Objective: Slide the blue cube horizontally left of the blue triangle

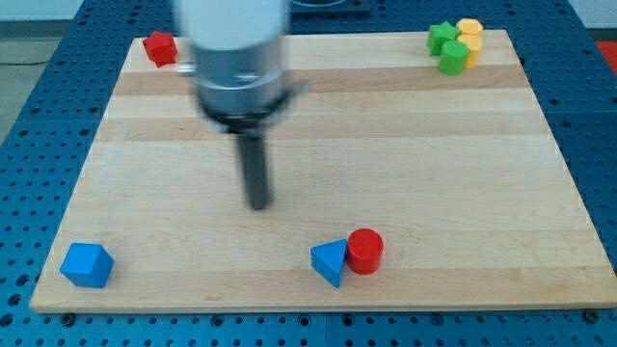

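The blue cube (87, 265) sits at the bottom left corner of the wooden board (405, 154). The blue triangle (329, 261) lies near the view's bottom centre, touching a red cylinder (365, 251) on its right. My tip (258, 205) is down near the middle of the board, above and to the left of the blue triangle and well to the right of the blue cube. It touches no block.
A red block (160, 47) sits at the top left corner. At the top right, two green blocks (446, 45) and two yellow blocks (469, 34) are bunched together. The board lies on a blue perforated table.
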